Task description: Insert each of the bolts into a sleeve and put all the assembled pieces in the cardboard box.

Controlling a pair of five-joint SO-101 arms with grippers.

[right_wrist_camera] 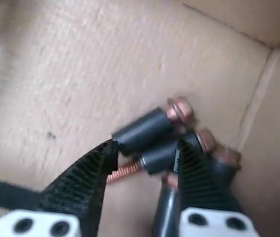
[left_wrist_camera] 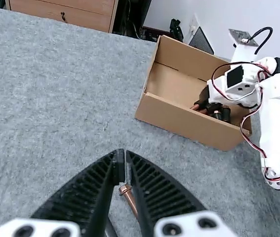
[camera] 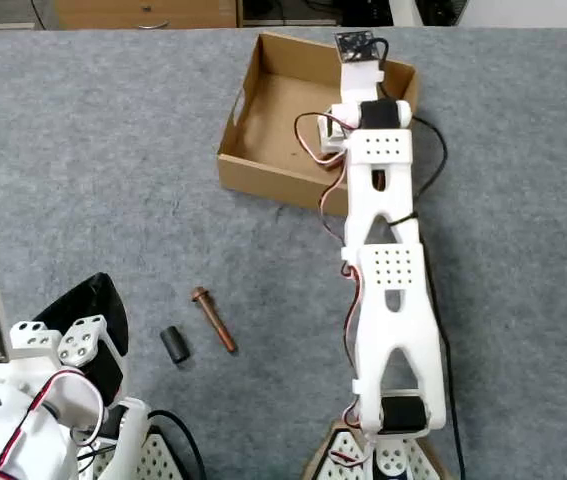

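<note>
bolt point(camera: 214, 319) right of sleeve point(camera: 174, 344), assembled pieces point(right_wrist_camera: 144, 126) in cardboard box point(camera: 263, 182)

Table point(camera: 113, 150): grey, felt-like covering, seen from above.
Cardboard box point(camera: 263, 182): open-topped, standing on the table at 12 o'clock.
Bolt point(camera: 213, 320): copper-coloured, lying flat at 7 o'clock.
Sleeve point(camera: 174, 344): black, just beside the bolt at its 8 o'clock, apart.

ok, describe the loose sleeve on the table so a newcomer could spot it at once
On the grey table, in the high view, look below and left of the cardboard box, where two small parts lie apart on the bare cloth. The sleeve is the short black cylinder; its neighbour, the bolt, is long, thin and copper-coloured.
</note>
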